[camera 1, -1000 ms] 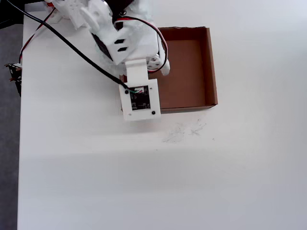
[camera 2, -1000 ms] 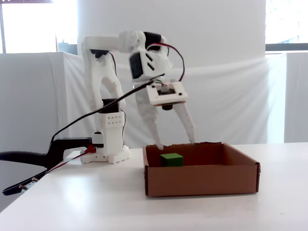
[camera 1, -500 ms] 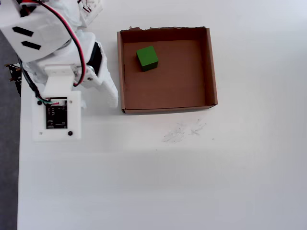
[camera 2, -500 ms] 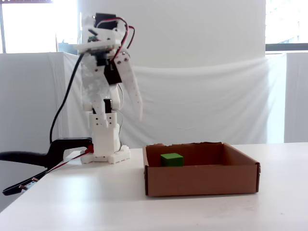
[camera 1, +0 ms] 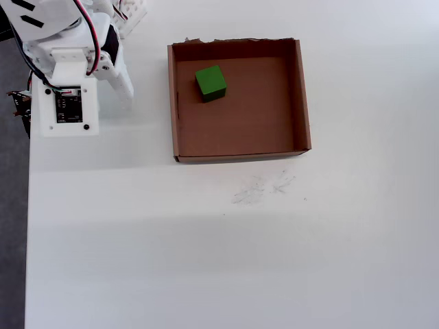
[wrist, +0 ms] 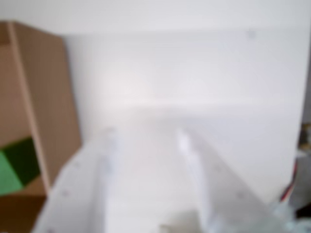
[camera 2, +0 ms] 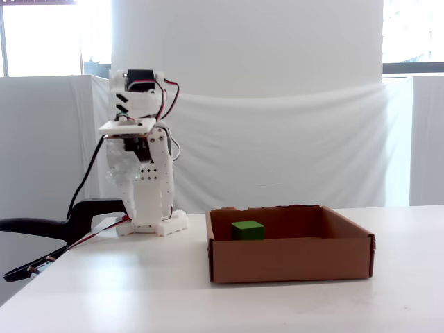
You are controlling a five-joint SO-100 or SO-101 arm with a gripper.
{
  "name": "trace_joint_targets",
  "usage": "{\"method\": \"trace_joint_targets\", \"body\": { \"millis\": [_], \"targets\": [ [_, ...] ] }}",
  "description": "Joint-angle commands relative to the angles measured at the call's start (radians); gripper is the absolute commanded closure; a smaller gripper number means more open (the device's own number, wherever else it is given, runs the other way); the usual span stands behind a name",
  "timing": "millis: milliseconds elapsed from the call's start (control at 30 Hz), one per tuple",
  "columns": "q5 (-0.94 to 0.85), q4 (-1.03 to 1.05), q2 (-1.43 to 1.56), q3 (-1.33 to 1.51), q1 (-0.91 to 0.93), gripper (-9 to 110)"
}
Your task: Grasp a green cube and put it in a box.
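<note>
Only blurrily, tool (wrist: 146,138) fingers apart and empty, green cube (wrist: 17,167) half cut off inside box (wrist: 48,97)

Bright, even light with backlit windows blown out in the fixed view, the wrist view blurred throughout, and soft shadows on the worktop (camera 1: 206,260).

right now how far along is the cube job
It looks done: the green cube sits on the floor of the box, near its upper left corner in the overhead view. Nothing is in hand: the gripper shows empty, fingers apart, over bare table beside the box. The arm is folded back at its base, so nothing obvious remains.
</note>
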Motion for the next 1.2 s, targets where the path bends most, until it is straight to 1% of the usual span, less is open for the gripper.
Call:
{"method": "trace_joint_targets", "body": {
  "millis": [0,267,667,1167],
  "targets": [
    [-0.020,0.023,0.123,0.063,0.015,86],
    [-0.040,0.046,0.316,0.261,0.026,86],
    [-0.057,0.204,0.327,0.268,0.037,87],
    [-0.043,0.219,0.327,0.268,0.011,84]
  ]
}}
